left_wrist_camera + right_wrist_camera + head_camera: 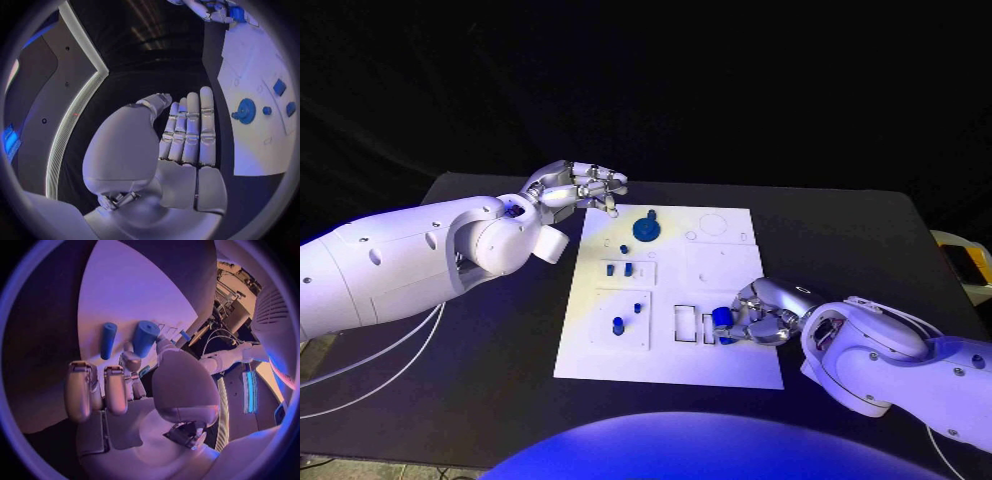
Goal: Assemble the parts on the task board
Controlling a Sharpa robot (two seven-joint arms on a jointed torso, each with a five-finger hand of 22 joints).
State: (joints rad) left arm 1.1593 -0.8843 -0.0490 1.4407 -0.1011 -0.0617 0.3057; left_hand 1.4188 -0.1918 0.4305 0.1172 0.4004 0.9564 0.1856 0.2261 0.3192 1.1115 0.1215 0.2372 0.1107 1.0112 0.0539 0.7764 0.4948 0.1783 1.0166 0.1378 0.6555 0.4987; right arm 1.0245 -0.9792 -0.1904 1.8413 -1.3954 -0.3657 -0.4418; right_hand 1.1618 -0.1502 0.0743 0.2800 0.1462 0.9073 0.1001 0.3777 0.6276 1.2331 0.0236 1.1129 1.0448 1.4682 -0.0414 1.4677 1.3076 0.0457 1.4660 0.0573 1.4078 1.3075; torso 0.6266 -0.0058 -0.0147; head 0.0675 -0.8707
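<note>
The white task board (718, 270) lies in the middle of the black table. My right hand (762, 318) rests at the board's near right part and pinches a blue cylinder (723, 319) (145, 337) between thumb and fingers, beside the rectangular slots (685, 323). A thinner blue peg (108, 340) stands on the board just on the near side of it. My left hand (581, 186) (187, 135) hovers at the board's far left corner, fingers straight and side by side, holding nothing. A round blue part with a knob (648, 228) (245, 110) sits near it. Small blue pieces (620, 268) and pegs (617, 322) stand in the left blocks.
A yellow and white object (961, 262) sits at the table's right edge. Cables (372, 370) hang off the left side. The black table (488, 350) shows bare surface left of the board and behind it.
</note>
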